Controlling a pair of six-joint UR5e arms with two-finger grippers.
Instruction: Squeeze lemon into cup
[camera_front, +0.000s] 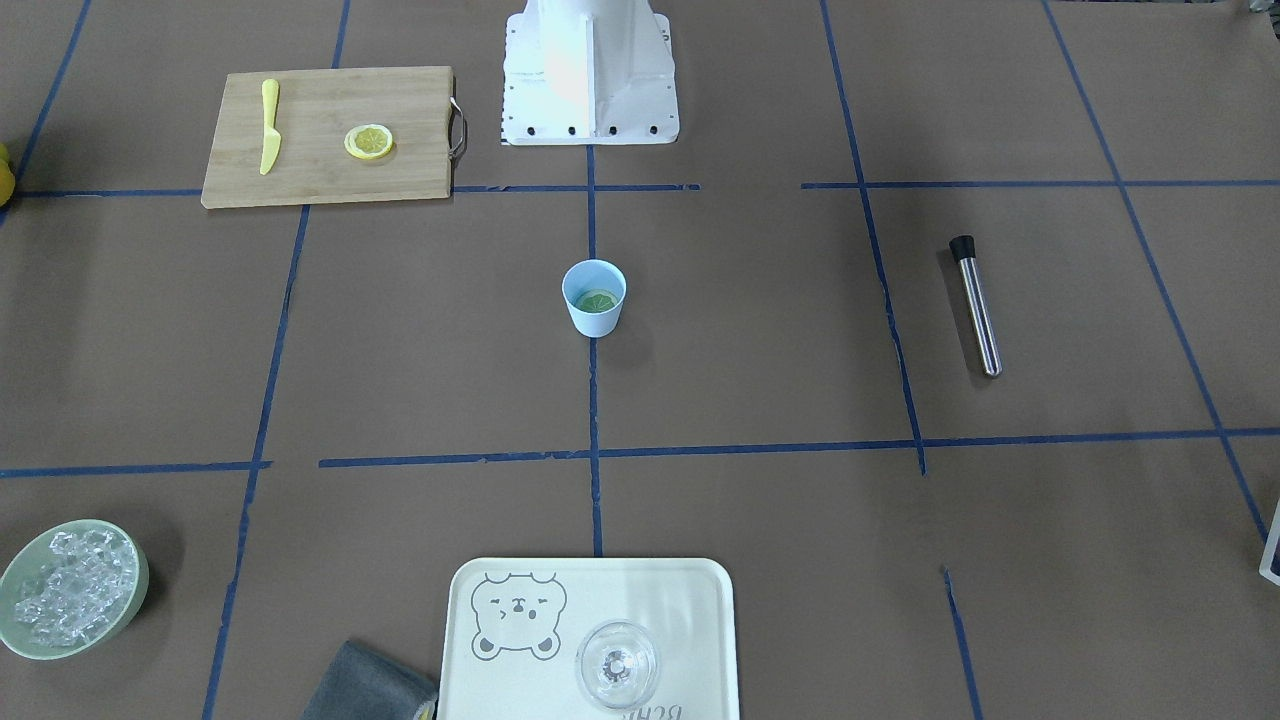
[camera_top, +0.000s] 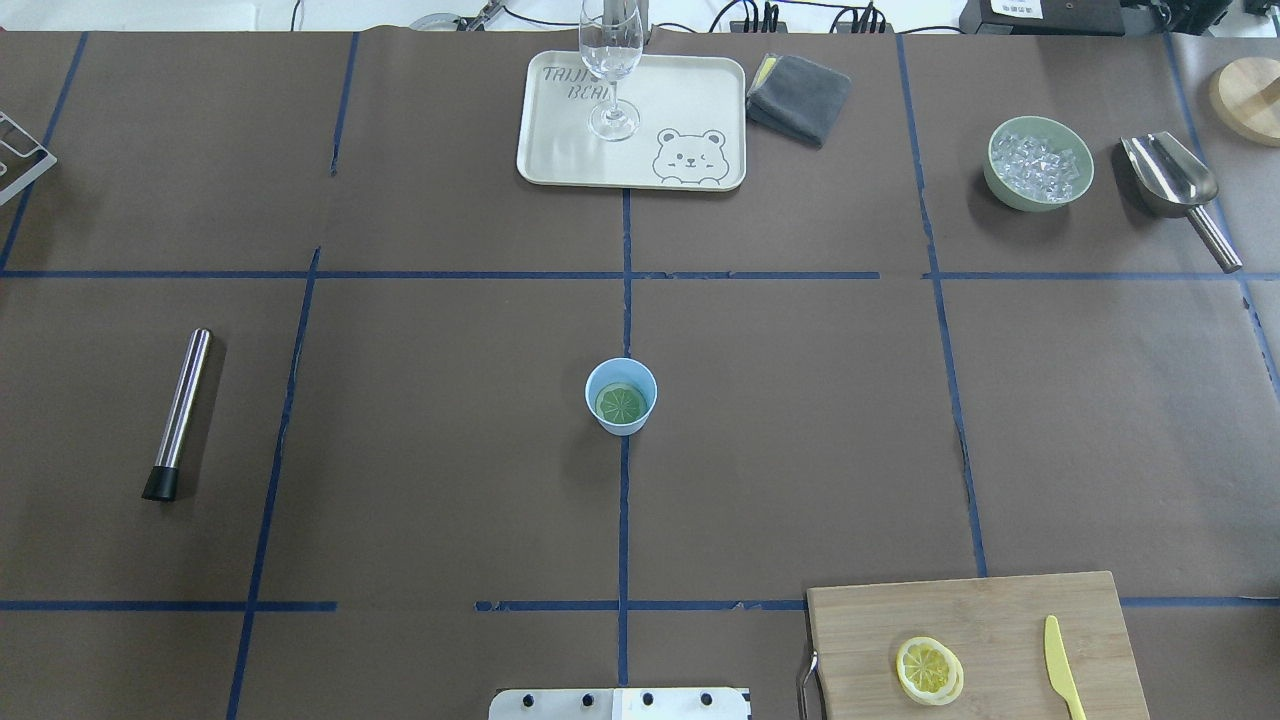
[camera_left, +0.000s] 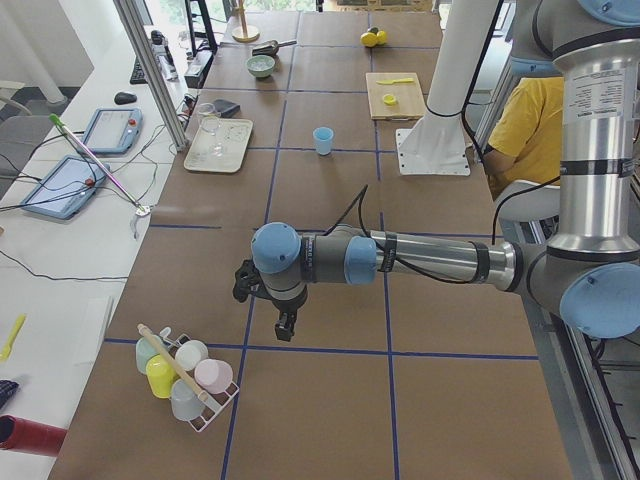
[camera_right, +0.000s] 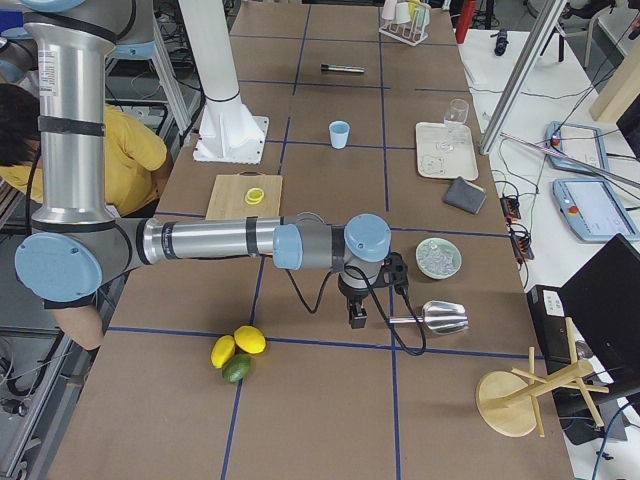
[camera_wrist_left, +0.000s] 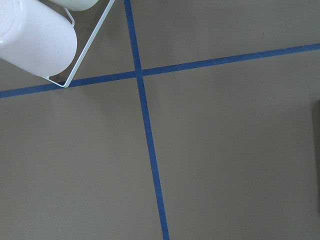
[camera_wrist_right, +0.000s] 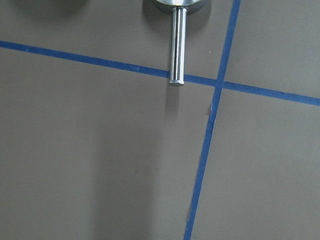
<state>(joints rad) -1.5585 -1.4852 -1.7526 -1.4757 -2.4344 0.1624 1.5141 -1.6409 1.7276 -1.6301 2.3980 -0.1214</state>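
Note:
The light-blue cup (camera_front: 593, 318) (camera_top: 622, 424) stands upright at the table's middle. A lime slice (camera_front: 598, 300) (camera_top: 620, 403) lies flat inside it. A lemon slice (camera_front: 369, 141) (camera_top: 929, 669) lies on the wooden cutting board (camera_front: 320, 175) (camera_top: 1000, 610). Neither gripper shows in the overhead or front views. My left gripper (camera_left: 285, 325) hangs over the table's left end near a cup rack, far from the cup. My right gripper (camera_right: 357, 315) hangs over the right end next to a metal scoop. I cannot tell whether either is open or shut.
A yellow knife (camera_top: 1063, 668) lies on the board. A tray (camera_top: 560, 160) holds a clear glass (camera_top: 611, 60). A grey cloth (camera_top: 798, 96), a bowl of ice (camera_top: 1038, 163), a metal scoop (camera_top: 1175, 190) and a steel muddler (camera_top: 180, 410) are spread around. Whole citrus fruits (camera_right: 238, 352) lie at the right end.

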